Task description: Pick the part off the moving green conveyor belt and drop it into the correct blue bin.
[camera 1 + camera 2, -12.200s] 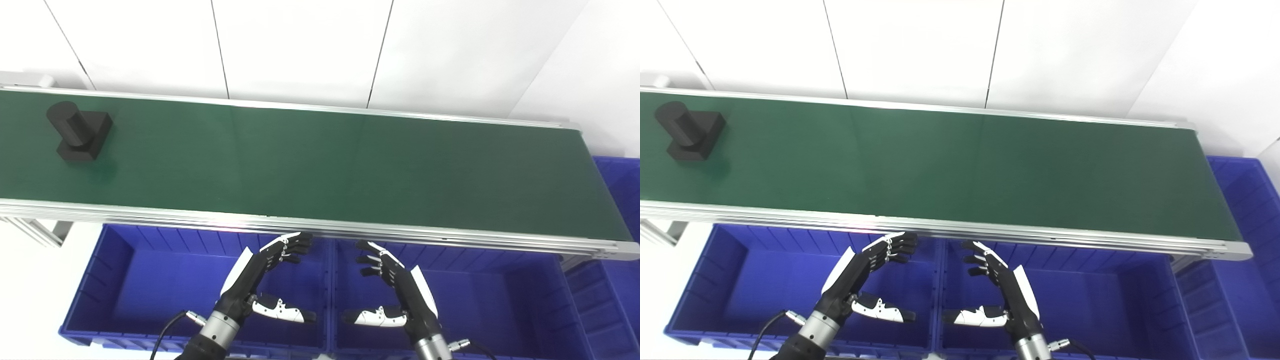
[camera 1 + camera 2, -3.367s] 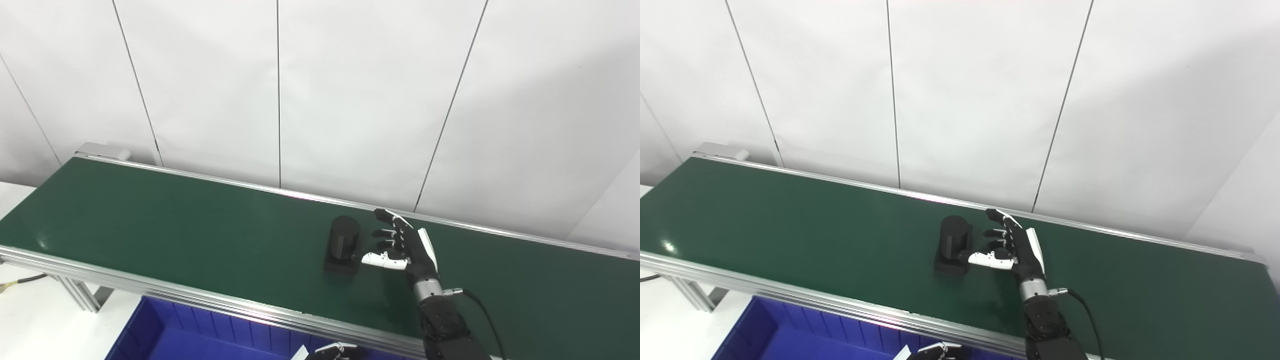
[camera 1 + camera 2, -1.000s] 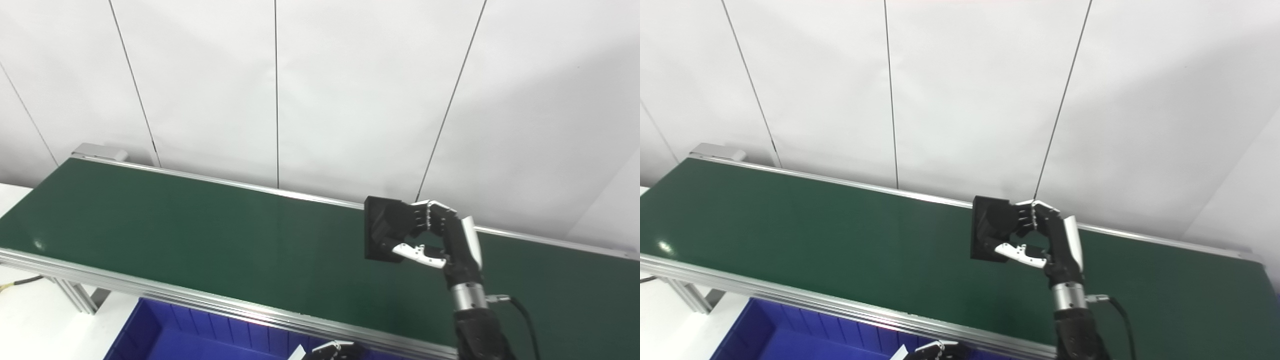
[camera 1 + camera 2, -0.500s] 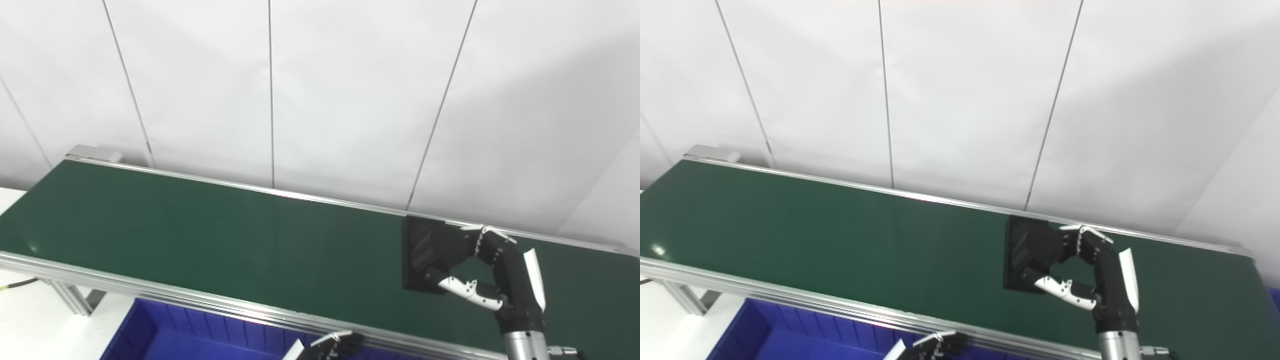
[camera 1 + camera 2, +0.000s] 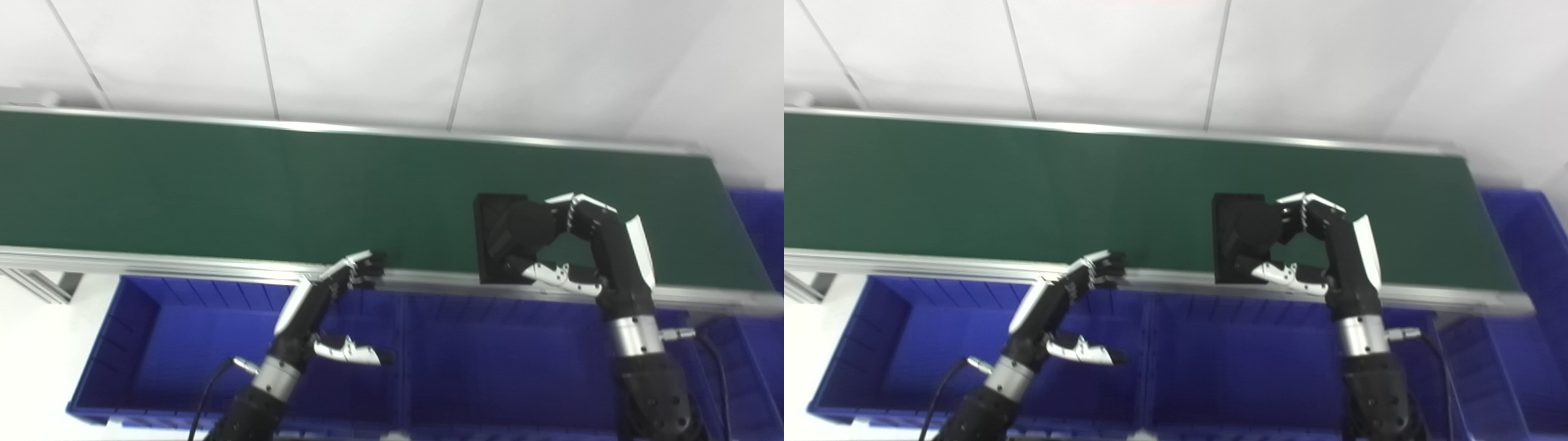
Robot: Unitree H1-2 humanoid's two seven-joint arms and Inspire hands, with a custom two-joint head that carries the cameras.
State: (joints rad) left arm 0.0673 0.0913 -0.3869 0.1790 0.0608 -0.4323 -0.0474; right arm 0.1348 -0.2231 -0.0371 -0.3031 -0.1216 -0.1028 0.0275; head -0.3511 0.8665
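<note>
The black part (image 5: 505, 239), a square base with a cylinder on it, is lifted off the green conveyor belt (image 5: 245, 184) and turned on its side, base facing left. My right hand (image 5: 582, 245) is shut on its cylinder, holding it above the belt's near rail. My left hand (image 5: 331, 306) hangs open over the left blue bin (image 5: 184, 349), fingers spread, near the wall between the two bins.
A third blue bin (image 5: 759, 226) stands at the belt's right end. The belt's aluminium near rail (image 5: 184, 263) runs across in front of both bins. A white panelled wall (image 5: 1127, 61) is behind the belt.
The camera has tilted down, bringing more of the bins and my left hand into view. My right hand has carried the part toward me, from mid-belt to the belt's near rail.
</note>
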